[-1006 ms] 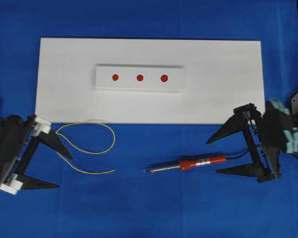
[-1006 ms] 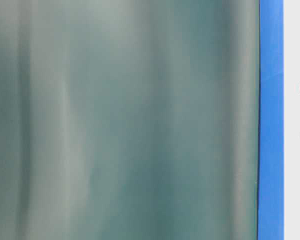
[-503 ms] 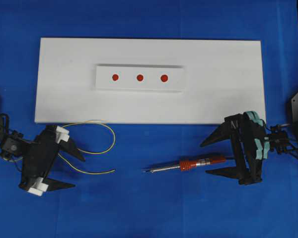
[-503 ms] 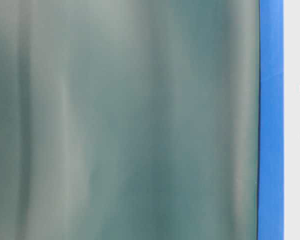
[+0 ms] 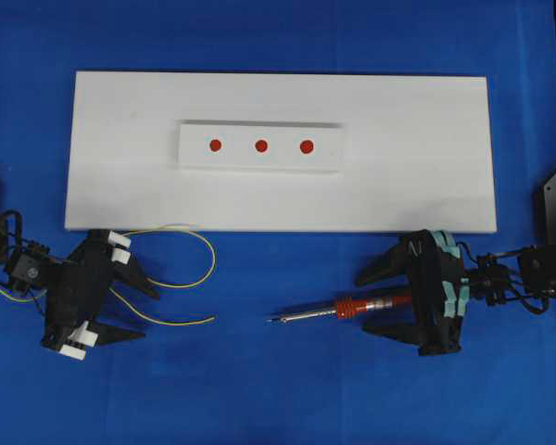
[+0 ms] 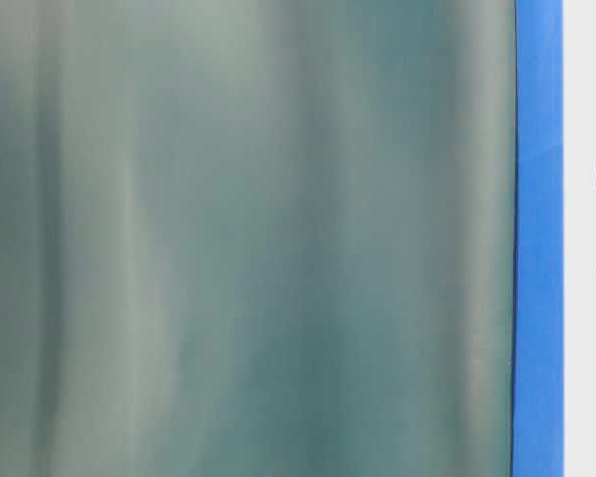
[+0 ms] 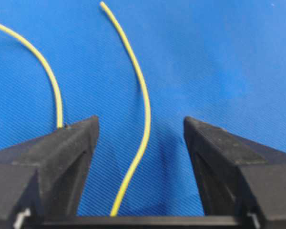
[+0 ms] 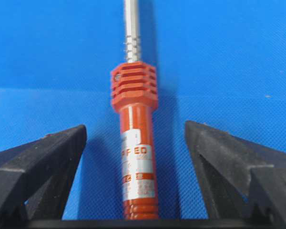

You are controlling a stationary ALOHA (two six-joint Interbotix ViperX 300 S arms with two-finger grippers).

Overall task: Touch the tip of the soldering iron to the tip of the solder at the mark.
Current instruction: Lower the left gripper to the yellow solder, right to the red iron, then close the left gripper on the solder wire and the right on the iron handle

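Left pincer (image 7: 140, 138): had moved in, jaws apart, wire (image 7: 142, 105) between them, ungripped.
Right pincer (image 8: 136, 143): had advanced, jaws apart astride the iron (image 8: 135, 143) handle.
Meaning: both grasps seemed imminent; red marks (image 5: 260, 146) well beyond.

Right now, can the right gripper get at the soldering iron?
Probably yes. The right gripper is open with the soldering iron handle lying between its fingers, nothing blocking.
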